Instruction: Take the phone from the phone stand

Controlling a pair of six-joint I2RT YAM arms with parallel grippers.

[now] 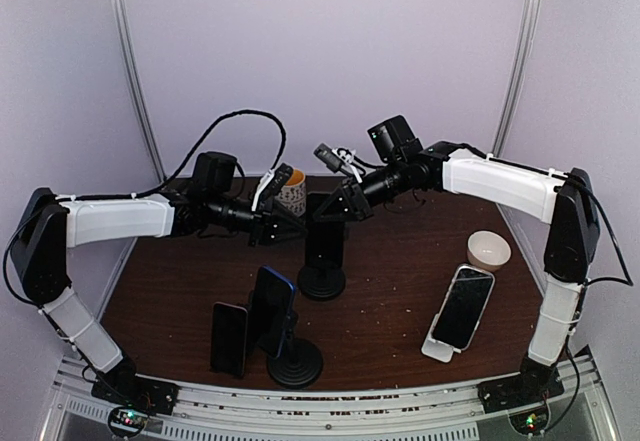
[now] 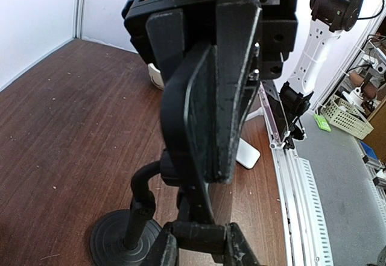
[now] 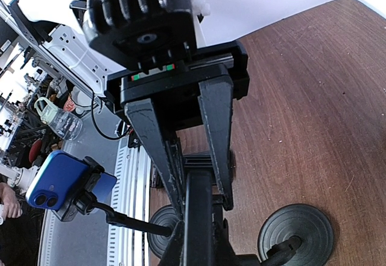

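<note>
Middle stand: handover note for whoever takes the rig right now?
Left gripper: at the stand from the left, level with the phone. Jaws closed on the stand's holder.
Right gripper: jaws shut on the phone near its top.
Phone: upright in the stand, mid-table.
Done: both arms are in place and the phone is grasped.
Left to do: lift the phone clear of the stand, probably with the left gripper steadying the stand.
</note>
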